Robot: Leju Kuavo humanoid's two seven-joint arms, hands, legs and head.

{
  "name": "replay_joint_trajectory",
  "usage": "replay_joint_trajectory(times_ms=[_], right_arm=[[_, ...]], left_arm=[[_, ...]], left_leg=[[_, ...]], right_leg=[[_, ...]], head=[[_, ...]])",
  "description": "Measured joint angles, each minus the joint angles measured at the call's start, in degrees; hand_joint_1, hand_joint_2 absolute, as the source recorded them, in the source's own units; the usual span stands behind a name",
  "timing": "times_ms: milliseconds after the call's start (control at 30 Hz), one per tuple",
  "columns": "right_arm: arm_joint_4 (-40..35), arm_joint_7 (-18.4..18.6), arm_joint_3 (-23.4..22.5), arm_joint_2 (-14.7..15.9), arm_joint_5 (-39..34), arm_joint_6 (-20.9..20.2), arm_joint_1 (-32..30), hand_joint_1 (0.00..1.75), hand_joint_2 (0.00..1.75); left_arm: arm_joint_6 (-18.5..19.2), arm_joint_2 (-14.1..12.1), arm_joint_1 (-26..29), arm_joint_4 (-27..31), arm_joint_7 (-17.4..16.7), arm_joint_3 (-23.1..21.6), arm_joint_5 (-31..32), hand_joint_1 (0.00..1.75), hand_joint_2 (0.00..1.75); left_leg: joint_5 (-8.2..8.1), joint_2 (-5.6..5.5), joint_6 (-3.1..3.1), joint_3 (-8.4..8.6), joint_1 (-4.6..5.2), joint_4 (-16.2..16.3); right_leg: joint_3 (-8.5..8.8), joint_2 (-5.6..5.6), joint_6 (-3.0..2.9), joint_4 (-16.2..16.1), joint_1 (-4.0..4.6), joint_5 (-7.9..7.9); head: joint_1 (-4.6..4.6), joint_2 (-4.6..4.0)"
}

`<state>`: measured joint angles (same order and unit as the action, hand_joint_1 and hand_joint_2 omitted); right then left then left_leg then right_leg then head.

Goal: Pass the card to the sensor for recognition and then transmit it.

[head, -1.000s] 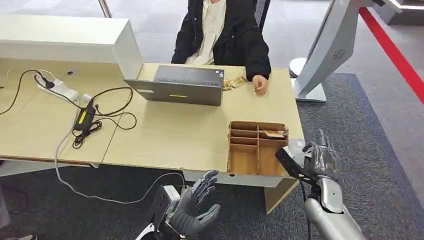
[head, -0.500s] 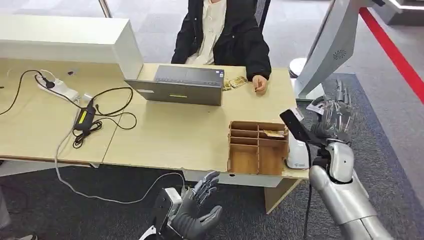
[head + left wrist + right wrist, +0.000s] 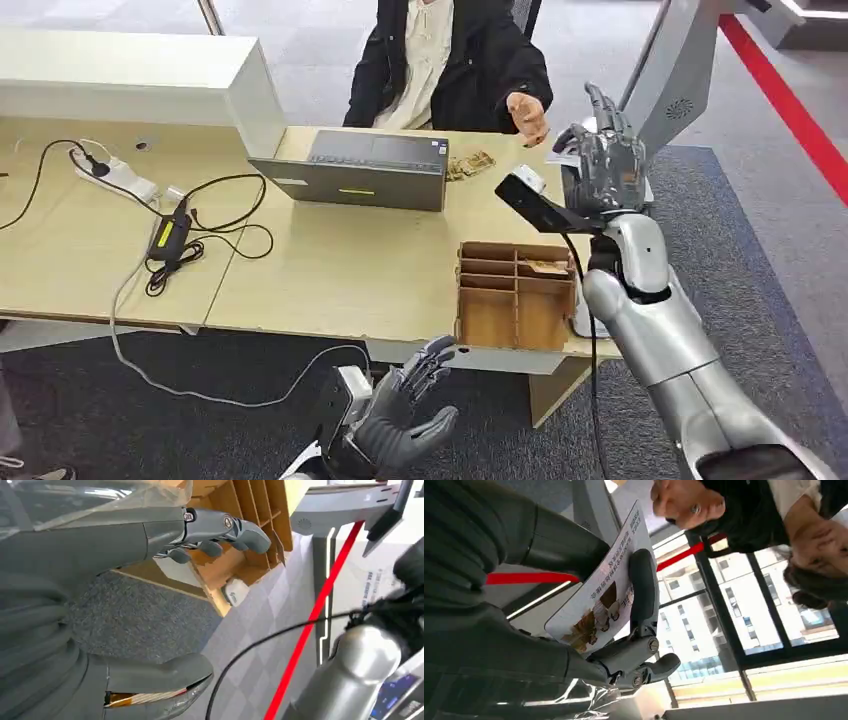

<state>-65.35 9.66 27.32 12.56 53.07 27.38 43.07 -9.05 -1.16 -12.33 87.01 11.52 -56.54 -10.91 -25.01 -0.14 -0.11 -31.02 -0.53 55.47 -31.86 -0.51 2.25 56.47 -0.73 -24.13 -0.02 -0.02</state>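
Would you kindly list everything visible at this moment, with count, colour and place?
Card: one, white with printed pictures, held in the right hand.
Wooden organiser: one, brown, desk's near edge.
Laptop: one, grey, desk centre.
Power strip: one, white, desk's left part, with black cables.
Desk: one, light wood.
Person: one, dark jacket, behind the desk, hand raised towards the card.
Left hand: open, below the desk edge.
Right hand: raised, gripping the card.

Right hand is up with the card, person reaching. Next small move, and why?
Probably ease the right hand slightly toward the person's hand and hold the card steady for them to take. The card is pinched in its fingers, the person's hand is raised close by, but a gap still shows between them.
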Motion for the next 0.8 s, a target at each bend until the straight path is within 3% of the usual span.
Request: replay_joint_trajectory(times_ms=[233, 467, 700, 800], right_arm=[[12.6, -1.9, 4.5, -6.0, -3.3, -1.3, 7.5, 1.75, 1.75], [24.9, -1.2, 7.3, -10.9, -4.5, -1.1, 13.3, 1.75, 1.75], [32.5, -0.6, 8.7, -13.2, -5.5, -0.9, 15.4, 1.75, 1.75], [32.5, -0.6, 8.7, -13.2, -5.5, -0.9, 15.4, 1.75, 1.75]], left_arm=[[0.5, 0.9, -1.3, -1.3, 0.1, -0.9, -0.3, 0.0, 1.75], [-0.1, 1.1, -1.2, -2.0, 0.7, -1.0, 0.3, 0.0, 1.75], [0.0, 1.1, -0.3, -2.2, 0.7, -0.8, 1.9, 0.0, 1.75], [0.0, 1.1, -0.3, -2.2, 0.7, -0.8, 1.9, 0.0, 1.75]], left_leg=[[0.0, -0.01, -0.01, -0.03, 0.0, 0.0], [0.0, -0.01, -0.01, -0.1, 0.0, 0.0], [0.0, -0.01, -0.01, -0.1, 0.0, 0.0], [0.0, -0.01, -0.01, -0.1, 0.0, 0.0]], right_leg=[[-0.05, -0.01, 0.0, 0.0, 0.0, 0.0], [-0.15, 0.0, 0.0, 0.0, 0.0, 0.0], [-0.16, -0.01, 0.0, 0.0, 0.0, 0.0], [-0.16, -0.01, 0.0, 0.0, 0.0, 0.0]], head=[[0.02, 0.0], [0.02, 0.0], [0.0, 0.0], [0.0, 0.0]])
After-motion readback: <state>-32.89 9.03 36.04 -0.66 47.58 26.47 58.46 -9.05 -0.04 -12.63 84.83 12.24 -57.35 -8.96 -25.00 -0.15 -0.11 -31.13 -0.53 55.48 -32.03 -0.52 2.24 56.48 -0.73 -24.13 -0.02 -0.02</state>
